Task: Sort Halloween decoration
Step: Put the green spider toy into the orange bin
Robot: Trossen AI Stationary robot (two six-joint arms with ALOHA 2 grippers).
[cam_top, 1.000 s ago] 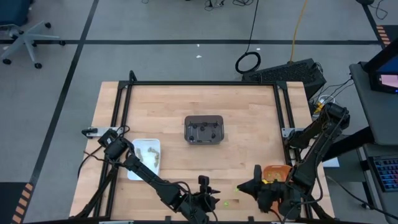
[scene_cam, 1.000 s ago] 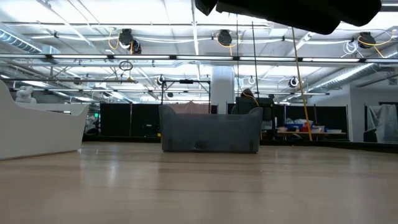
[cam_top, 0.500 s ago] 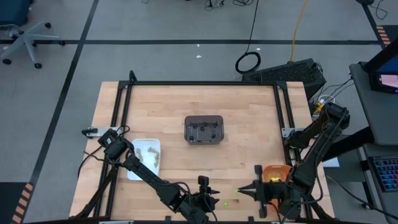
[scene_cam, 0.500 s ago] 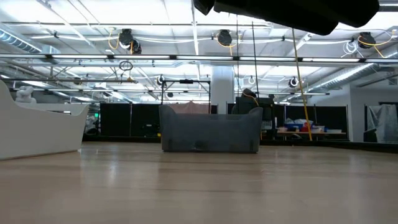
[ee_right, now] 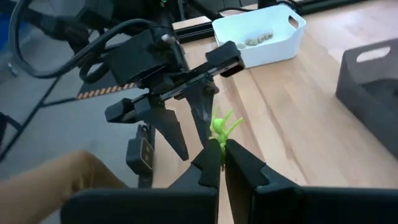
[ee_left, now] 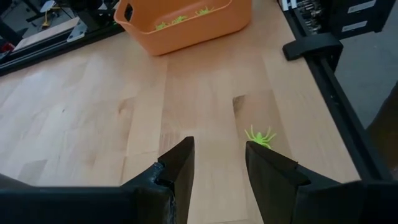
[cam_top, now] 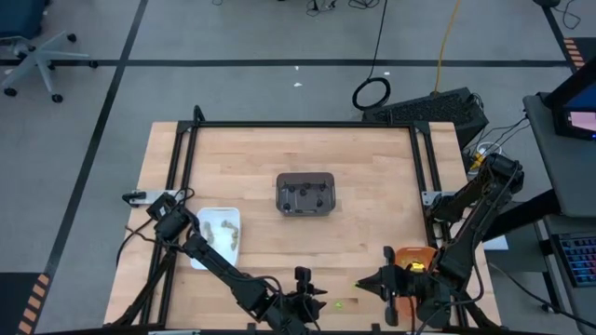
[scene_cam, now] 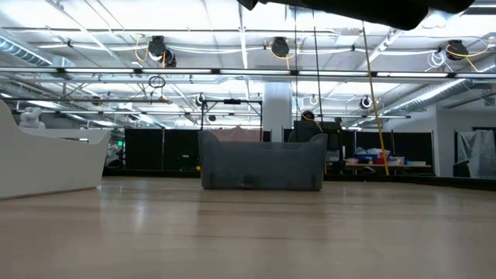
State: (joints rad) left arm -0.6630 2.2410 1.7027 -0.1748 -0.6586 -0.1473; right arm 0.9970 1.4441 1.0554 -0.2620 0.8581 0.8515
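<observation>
Right tool (ee_right: 222, 163) pinching lime-green spider (ee_right: 222, 129); left tool (ee_left: 217, 163) part open nr another spider (ee_left: 260, 137), orange tray (ee_left: 186, 25) beyond.

Both arms are matte black, built of jointed segments with loose black cables trailing along them. The left gripper (ee_right: 180, 118) carries two flat, tapering, blade-like fingers (ee_left: 176, 171) on a boxy black housing. The right gripper (ee_right: 222, 163) ends in two thick, wedge-shaped black fingers (ee_right: 208, 167).
</observation>
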